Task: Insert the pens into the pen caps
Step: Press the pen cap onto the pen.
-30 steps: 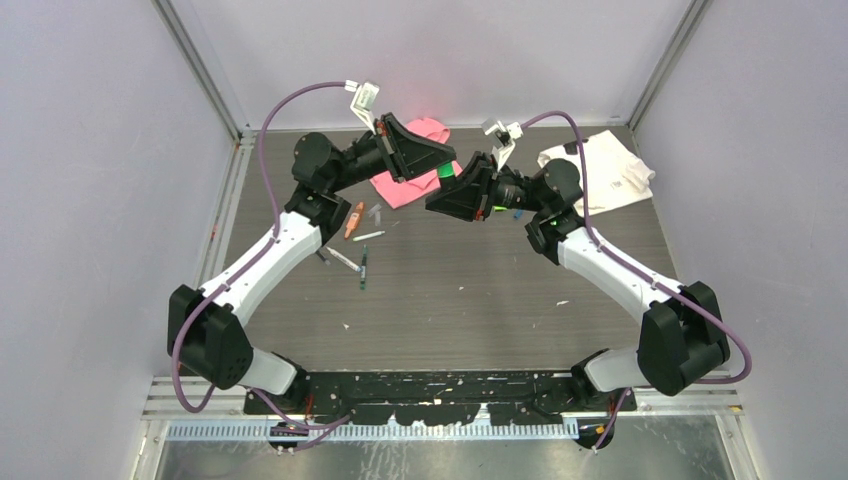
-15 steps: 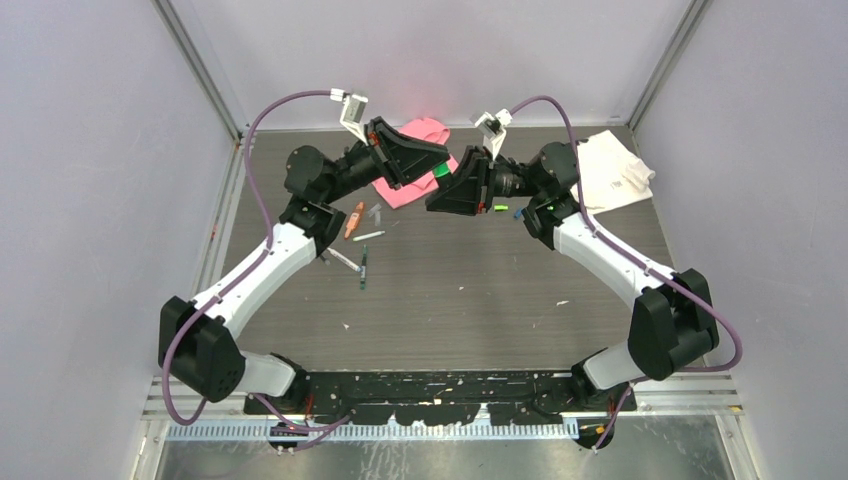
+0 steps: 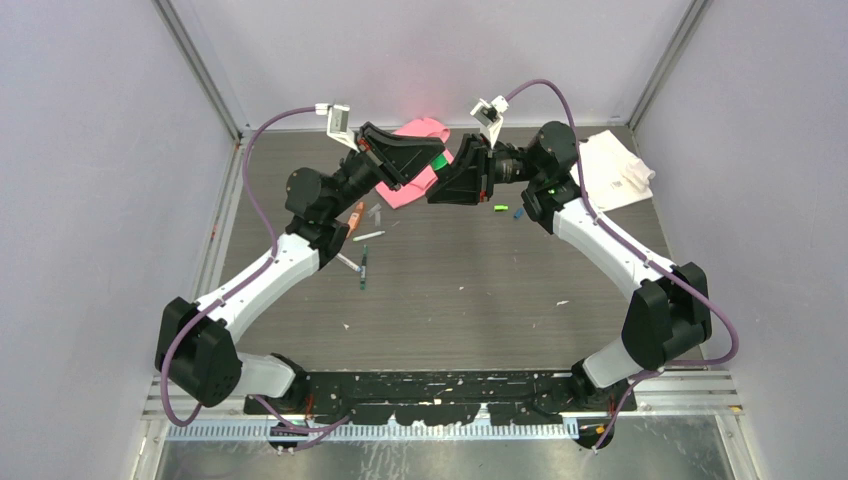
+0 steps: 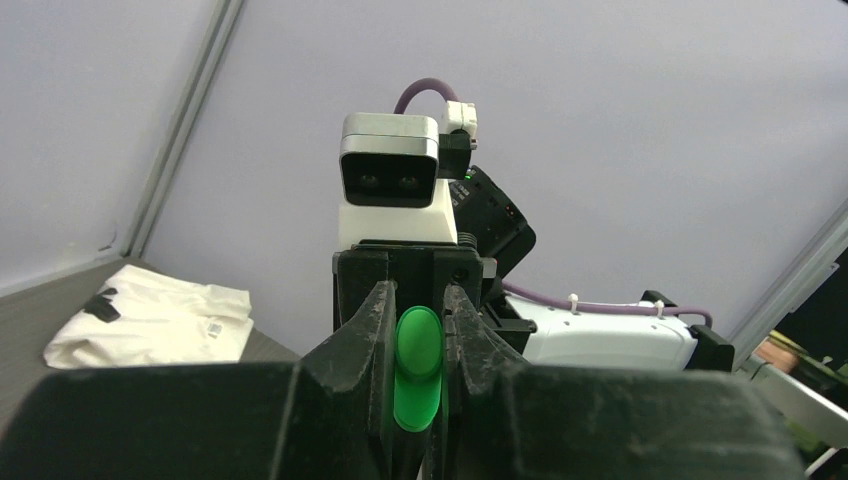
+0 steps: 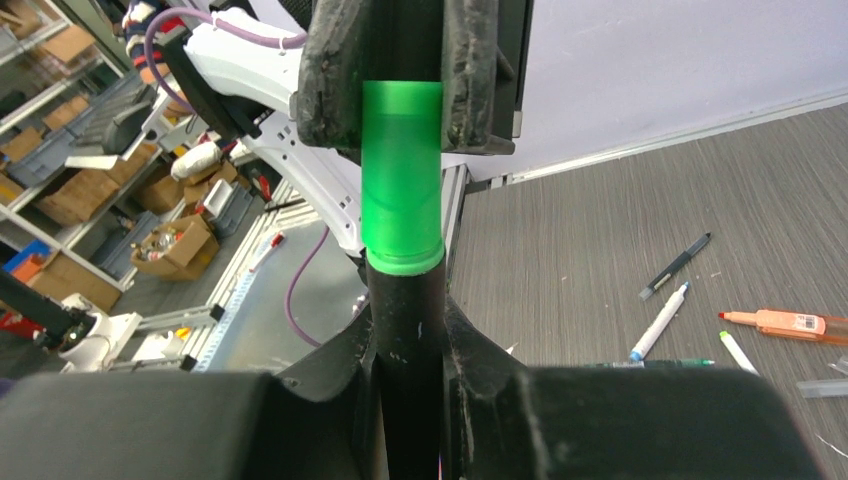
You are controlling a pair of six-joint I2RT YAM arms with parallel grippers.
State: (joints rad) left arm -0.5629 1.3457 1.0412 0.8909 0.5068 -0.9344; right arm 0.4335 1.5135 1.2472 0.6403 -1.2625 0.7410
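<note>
Black pen (image 5: 405, 400) is held in mid-air above the far part of the worktop (image 3: 460, 290), not touching it. The right gripper (image 5: 405, 330) is closed tight on its barrel. The left gripper (image 4: 420, 320) faces it and is closed on the green cap (image 5: 402, 170), with 1 finger on each side. The cap's open rim sits over the pen's nose, and the 2 parts look in line (whether the cap has fully clicked home cannot be told).

Handling, by judgement: both parts are light, stiff, smooth plastic, so they can slide or twist in a loose grip. Grip the barrel close to the nose to keep the push straight. Grip the cap near its closed end, without crushing its thin wall.

Other pens, including an orange pen (image 5: 785, 323), lie on the worktop. A blue cap (image 3: 518, 211) lies loose, well apart from them.
</note>
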